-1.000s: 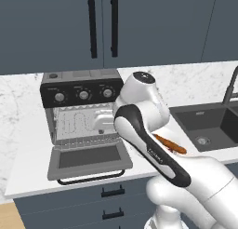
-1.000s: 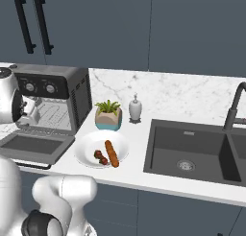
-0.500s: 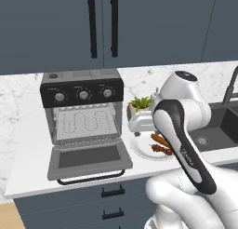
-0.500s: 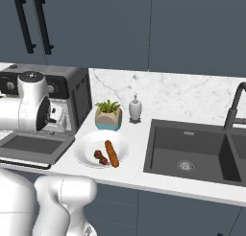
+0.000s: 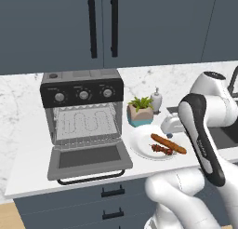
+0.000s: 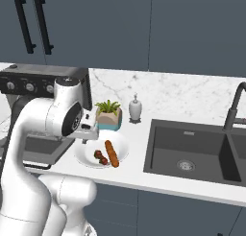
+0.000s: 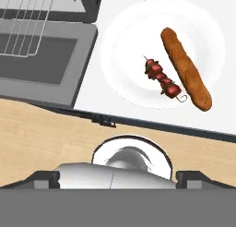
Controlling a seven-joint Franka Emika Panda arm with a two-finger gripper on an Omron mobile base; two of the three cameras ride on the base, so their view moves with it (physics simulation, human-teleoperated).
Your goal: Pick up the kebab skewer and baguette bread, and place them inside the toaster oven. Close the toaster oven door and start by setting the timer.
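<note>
In the left base view our arm has swung rightward, away from the front of the toaster oven (image 5: 82,118), and our hand (image 5: 173,125) now hangs over the far edge of the white plate (image 5: 139,144); a second ago the arm hid that plate. We judge this as the approach for the first pick, with nothing loaded yet: the toaster oven door (image 5: 88,160) lies dropped open and the wire rack is bare. In the right base view the hand (image 6: 86,133) sits just above the plate's left rim, with the kebab skewer (image 6: 100,157) and the baguette bread (image 6: 111,153) side by side on it, near the potted plant (image 6: 109,114). In the hand view we look down on the skewer (image 7: 163,83) beside the baguette (image 7: 185,68), both resting on the plate on the tabletop (image 7: 110,106). Our fingertips are visible at the bottom, spread wide apart; nothing appears to be held.
</note>
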